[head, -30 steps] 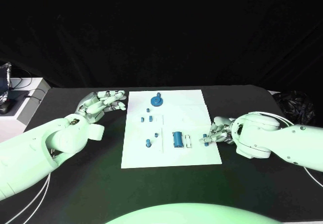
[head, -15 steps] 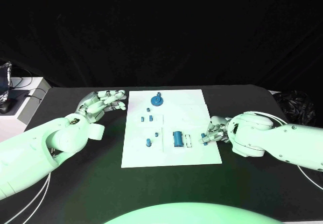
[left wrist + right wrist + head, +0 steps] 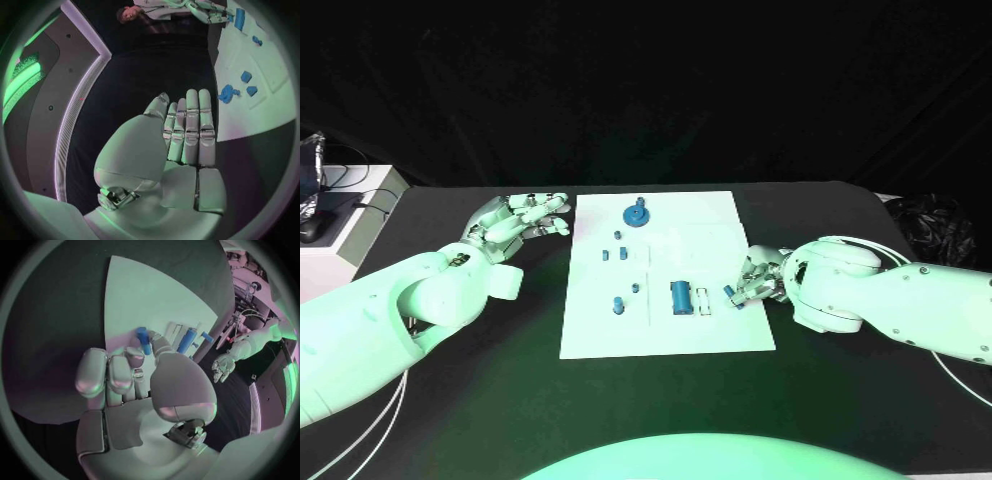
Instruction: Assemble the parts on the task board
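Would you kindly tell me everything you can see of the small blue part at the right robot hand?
The blue part is a short, plain cylinder that looks like plastic. In the right wrist view it is pinched at the fingertips of the right robot hand, tilted, over the white board. In the head view it shows as a blue speck at the board's right edge, beside the fingers. Whether it touches the board cannot be told.

Black curtain (image 3: 646,90) behind black table (image 3: 488,400)
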